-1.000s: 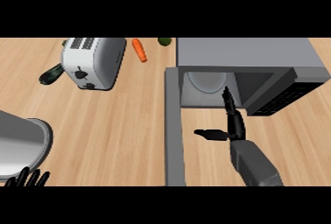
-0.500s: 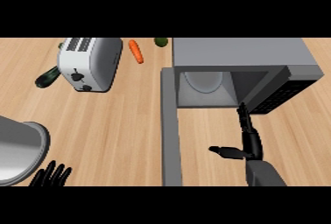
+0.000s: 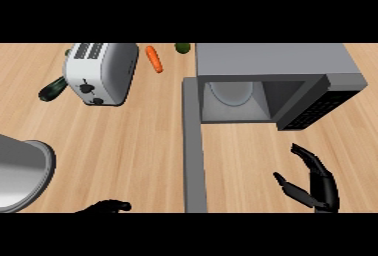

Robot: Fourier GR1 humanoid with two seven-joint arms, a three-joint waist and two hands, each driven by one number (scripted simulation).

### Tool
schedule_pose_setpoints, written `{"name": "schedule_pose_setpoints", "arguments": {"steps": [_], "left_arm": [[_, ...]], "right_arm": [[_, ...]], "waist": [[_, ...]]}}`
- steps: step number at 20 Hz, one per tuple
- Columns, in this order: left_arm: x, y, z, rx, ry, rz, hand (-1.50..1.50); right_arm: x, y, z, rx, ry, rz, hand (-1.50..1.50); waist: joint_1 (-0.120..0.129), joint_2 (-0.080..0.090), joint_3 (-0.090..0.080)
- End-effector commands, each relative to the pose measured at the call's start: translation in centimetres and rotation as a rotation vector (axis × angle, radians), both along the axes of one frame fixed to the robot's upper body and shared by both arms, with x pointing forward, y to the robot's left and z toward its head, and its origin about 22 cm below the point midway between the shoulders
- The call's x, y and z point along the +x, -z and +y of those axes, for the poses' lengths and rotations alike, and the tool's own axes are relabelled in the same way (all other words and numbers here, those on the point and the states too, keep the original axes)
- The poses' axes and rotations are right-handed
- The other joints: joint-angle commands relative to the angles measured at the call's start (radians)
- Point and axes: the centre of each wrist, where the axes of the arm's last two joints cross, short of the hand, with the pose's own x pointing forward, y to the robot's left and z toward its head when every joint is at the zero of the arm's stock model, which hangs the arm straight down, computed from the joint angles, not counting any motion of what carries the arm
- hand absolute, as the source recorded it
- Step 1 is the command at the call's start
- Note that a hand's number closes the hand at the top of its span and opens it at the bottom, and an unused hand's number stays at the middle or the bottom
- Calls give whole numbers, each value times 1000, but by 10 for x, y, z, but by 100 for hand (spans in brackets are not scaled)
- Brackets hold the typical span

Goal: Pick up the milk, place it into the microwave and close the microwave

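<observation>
Head view, looking steeply down

- The grey box-shaped microwave (image 3: 269, 59) is sitting at the upper right of the light wooden counter (image 3: 118, 140). Its flat grey door (image 3: 193, 160) is standing open on the left side, showing edge-on as a long strip running toward the lower edge. The dark control panel (image 3: 317, 107) is facing out to the right of the opening.
- Milk: a pale rounded form (image 3: 232, 92) is showing inside the cavity, toward the back. Cannot tell whether it is the milk or a part of the oven.
- The black right hand (image 3: 316, 185) is hanging over bare counter in front of the opening, right of the door and apart from both. Its fingers are lying nearly straight and pointing toward the microwave, with the thumb spreading off to the left: a wide hand, holding nothing.
- The black left hand (image 3: 107, 206) is showing only as a dark sliver at the lower edge, left of the door. Cannot tell its state.
- The white and silver two-slot toaster (image 3: 100, 72) is sitting at the upper left, with a dark green bottle-shaped object (image 3: 53, 89) lying just beside its left side.
- The orange carrot (image 3: 153, 58) is lying between toaster and microwave.
- A small green rounded item (image 3: 182, 47) is sitting just left of the microwave's far corner.
- A grey metallic rounded vessel (image 3: 18, 175) is showing at the left edge, partly cut off
</observation>
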Motion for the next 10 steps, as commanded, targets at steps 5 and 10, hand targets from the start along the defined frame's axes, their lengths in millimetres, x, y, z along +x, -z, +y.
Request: {"name": "schedule_pose_setpoints", "arguments": {"steps": [5, 10], "left_arm": [[26, 9, -48, 46, 100, -6, 150], [59, 36, -68, 127, 0, -42, 150]], "right_arm": [[-49, -25, -53, 63, 62, -5, -150], [-71, -26, -92, 59, 95, -29, -150]], "waist": [[7, 3, 0], [8, 5, 1]]}}
